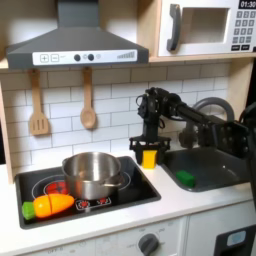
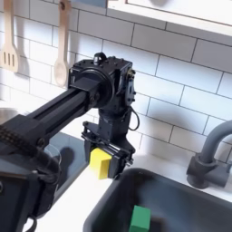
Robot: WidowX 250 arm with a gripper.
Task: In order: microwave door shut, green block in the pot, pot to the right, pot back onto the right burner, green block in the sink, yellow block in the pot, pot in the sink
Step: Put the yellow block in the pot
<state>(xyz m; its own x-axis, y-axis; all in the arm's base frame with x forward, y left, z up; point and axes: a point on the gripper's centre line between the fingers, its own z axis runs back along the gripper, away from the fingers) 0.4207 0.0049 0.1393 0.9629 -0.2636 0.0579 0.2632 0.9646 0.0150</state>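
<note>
the gripper [image 2: 102, 159] is clenched on the yellow block [image 2: 100, 163], low over the desk between the pot [image 1: 93, 172] and the sink [image 1: 222, 180]. the green block [image 2: 140, 218] lies in the sink. risk: a shallow grip could drop the yellow block short of the pot rim.

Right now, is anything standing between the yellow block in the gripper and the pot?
Nothing visible. The gripper holds the yellow block over the counter between the sink and the pot, whose top is open.
</note>
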